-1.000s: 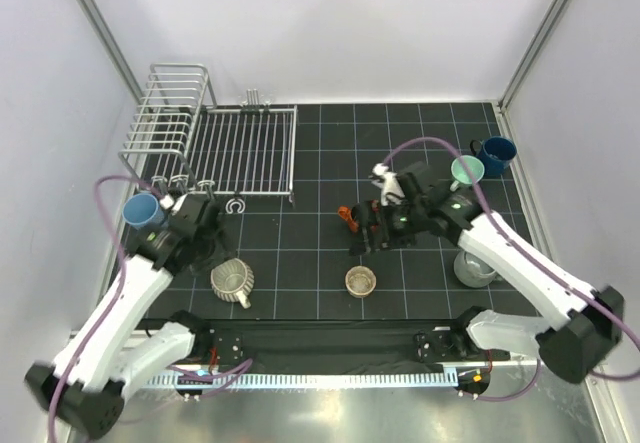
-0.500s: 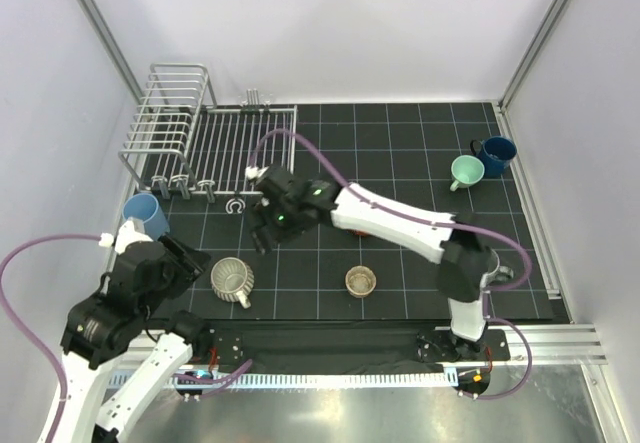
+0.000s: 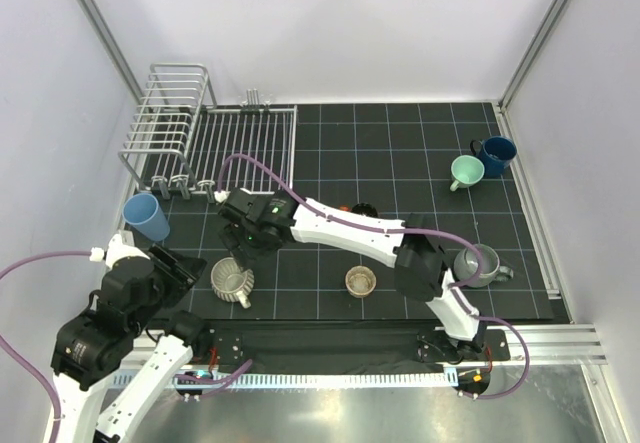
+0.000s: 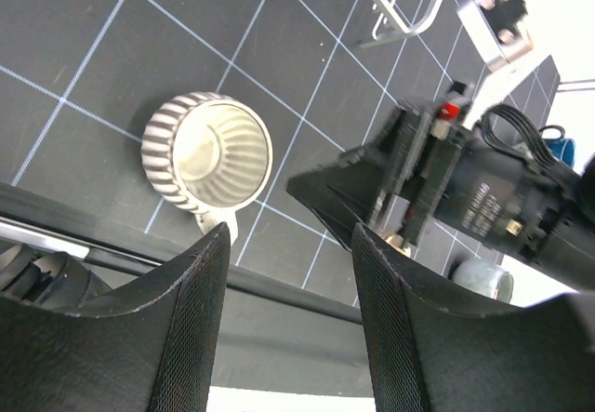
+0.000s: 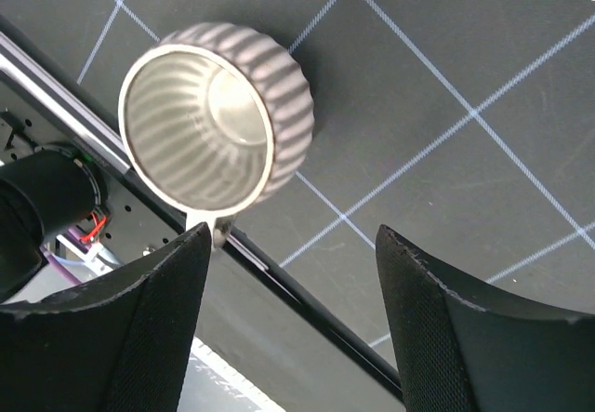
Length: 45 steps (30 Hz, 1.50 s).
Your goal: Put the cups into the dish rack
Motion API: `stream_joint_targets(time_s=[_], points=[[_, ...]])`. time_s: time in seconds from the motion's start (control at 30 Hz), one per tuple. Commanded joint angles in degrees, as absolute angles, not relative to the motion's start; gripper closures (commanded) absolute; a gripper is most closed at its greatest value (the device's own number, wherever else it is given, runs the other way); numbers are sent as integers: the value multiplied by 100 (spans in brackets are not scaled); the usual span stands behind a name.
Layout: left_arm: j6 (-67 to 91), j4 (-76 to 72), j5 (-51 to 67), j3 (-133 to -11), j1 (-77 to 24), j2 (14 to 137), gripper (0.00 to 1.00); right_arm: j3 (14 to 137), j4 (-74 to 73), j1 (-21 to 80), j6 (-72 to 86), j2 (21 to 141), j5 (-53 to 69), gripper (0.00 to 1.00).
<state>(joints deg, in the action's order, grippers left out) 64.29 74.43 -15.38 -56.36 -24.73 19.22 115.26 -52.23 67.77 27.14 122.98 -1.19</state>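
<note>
The ribbed cream cup [image 3: 232, 279] stands upright on the worktop [image 3: 400, 143] at the near left, well apart from the dish rack [image 3: 215, 143] at its 12 o'clock. In the top view the right gripper [image 3: 240, 248] hangs just at the cup's 12 o'clock on a long cross-reach, with the left gripper [image 3: 185, 263] near at 9 o'clock, so the two could knock together if both go for it. In the left wrist view the left gripper [image 4: 290, 324] is moderately spread and empty. The cup [image 4: 206, 152] lies beyond its fingers toward 11 o'clock, and the right gripper's dark body is close at 2 o'clock. In the right wrist view the right gripper [image 5: 293, 324] is wide and empty. The cup [image 5: 218, 119] sits off its gap toward 11 o'clock, not between the fingers, with its handle toward the near rail. Closing from here would likely catch nothing, and a finger landing on the rim could shove or tip the cup.
</note>
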Motion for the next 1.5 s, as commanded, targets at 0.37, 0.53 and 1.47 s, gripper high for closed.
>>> stream_joint_targets(time_s=[0.37, 0.53, 1.47], points=[[6232, 7953, -1011, -6591, -2487, 1986, 46, 12682, -5256, 6996, 3568, 13447, -395, 41], [5995, 8051, -598, -6925, -2487, 2065, 46, 12823, -5510, 6996, 4025, 13711, -711, 60], [6538, 5767, 2469, -6003, -2339, 1538, 37, 7561, -2066, 5338, 4289, 8099, 1000, 96]])
